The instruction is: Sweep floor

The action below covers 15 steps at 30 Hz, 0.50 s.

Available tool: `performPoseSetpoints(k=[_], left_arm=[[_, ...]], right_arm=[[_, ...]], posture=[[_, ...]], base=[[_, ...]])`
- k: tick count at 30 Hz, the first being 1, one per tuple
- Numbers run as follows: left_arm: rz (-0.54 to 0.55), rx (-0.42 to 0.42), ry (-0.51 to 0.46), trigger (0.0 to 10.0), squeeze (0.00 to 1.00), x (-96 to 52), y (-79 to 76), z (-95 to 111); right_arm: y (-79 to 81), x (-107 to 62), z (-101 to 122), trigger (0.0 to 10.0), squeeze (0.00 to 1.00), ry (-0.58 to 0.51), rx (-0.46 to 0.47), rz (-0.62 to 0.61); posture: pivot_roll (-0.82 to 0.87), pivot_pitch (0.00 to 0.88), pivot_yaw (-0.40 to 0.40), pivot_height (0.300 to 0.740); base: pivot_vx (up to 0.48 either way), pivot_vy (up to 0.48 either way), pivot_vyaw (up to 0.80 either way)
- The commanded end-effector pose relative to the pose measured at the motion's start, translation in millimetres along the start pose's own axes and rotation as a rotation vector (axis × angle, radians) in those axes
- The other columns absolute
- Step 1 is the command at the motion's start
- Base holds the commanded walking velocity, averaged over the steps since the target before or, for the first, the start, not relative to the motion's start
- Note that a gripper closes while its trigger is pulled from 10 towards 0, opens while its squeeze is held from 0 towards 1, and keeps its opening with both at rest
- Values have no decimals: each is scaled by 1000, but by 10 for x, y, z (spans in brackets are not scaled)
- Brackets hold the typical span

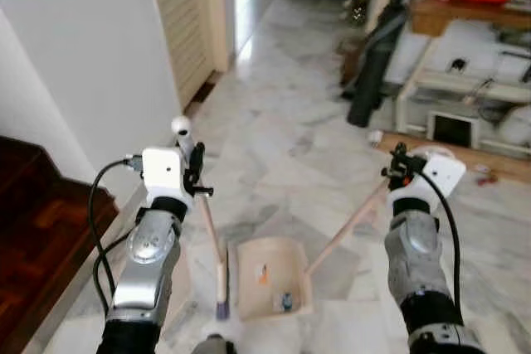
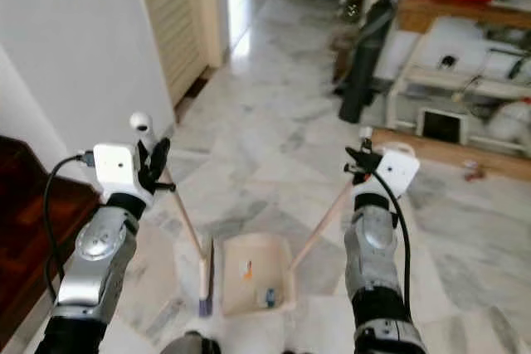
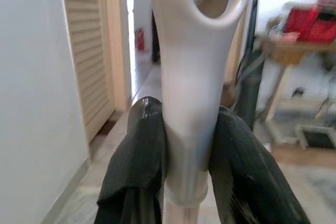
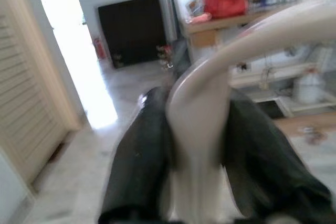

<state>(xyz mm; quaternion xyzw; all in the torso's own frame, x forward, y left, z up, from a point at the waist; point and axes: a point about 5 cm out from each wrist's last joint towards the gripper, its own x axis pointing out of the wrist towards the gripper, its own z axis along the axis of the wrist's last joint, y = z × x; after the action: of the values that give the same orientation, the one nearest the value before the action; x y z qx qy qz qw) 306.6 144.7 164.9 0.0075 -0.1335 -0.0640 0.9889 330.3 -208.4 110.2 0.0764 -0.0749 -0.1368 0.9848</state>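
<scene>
On the marble floor (image 1: 290, 147), both grippers grip broom (image 1: 217, 263) and dustpan (image 1: 270, 288).

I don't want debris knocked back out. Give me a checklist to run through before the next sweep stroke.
1. Left claw clamped on the broom handle: ok, fingers press both sides.
2. Right claw clamped on the dustpan handle: ok.
3. Broom head beside the dustpan, on its left: ok.
4. Dustpan flat on the marble floor: cannot tell.
5. Debris already inside the pan: ok, an orange bit and a dark bit.
6. Loose debris left on the floor nearby: cannot tell.
</scene>
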Motion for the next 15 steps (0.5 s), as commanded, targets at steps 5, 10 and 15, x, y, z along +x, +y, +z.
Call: performPoseSetpoints(k=[5,10,15], left_arm=[[16,14,-58,10000,0,-12,54,103],[15,14,-59,10000,0,-8,56,106],[12,15,-60,10000,0,-11,53,105]], right_arm=[[101,66,146,10000,0,-61,20,29],[99,64,145,10000,0,-60,20,28],[101,60,144,10000,0,-61,15,30]], posture=[[78,0,-36,740],[76,0,-35,740],[77,0,-35,740]], base=[[-334,0,0],[-334,0,0],[-335,0,0]])
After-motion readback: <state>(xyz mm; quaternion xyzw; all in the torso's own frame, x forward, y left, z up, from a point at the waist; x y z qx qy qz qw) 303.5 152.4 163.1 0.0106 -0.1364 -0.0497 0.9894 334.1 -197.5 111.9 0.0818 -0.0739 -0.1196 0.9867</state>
